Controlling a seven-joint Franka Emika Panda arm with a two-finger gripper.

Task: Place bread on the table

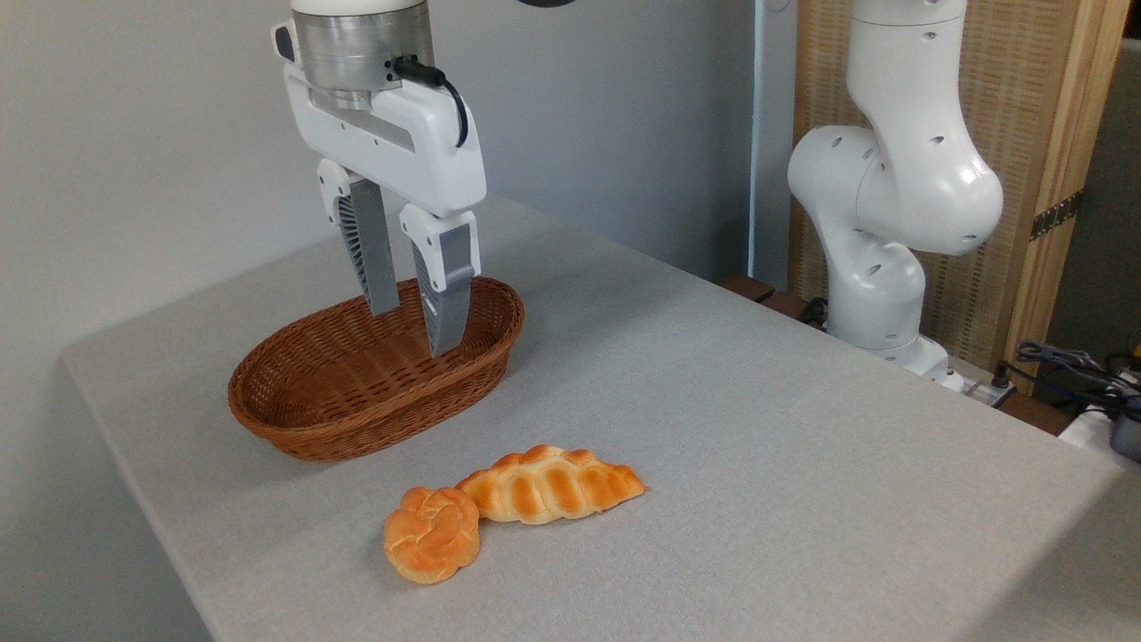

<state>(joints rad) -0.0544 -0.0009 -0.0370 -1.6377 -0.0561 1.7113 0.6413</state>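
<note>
1. Tool (414,332) hanging over the wicker basket (294,419), fingers pointing down, parted with a clear gap, nothing between them.
2. Two grey ribbed fingertips (446,312) over the basket's far right end, the right one reaching lower in the frame than the left; contact with the weave not discernible.
3. Bread (548,484) lying flat on the grey tabletop (802,446), in the near middle, outside the basket.
4. Loaf long and ridged, pale with toasted orange-brown stripes, tapered tip pointing right.
5. Relative to the tool: nearer the camera and a little to the right, well apart from the fingers, with the basket's near rim between the two.
6. Small round knotted bun (432,533) just left of the loaf and slightly nearer, touching or almost touching its left end.
7. Basket brown, oval, seemingly empty, sitting on the left part of the tabletop, near but separate from both pieces.
8. White arm base (878,232) standing at the far right, beyond the tabletop's edge.
</note>
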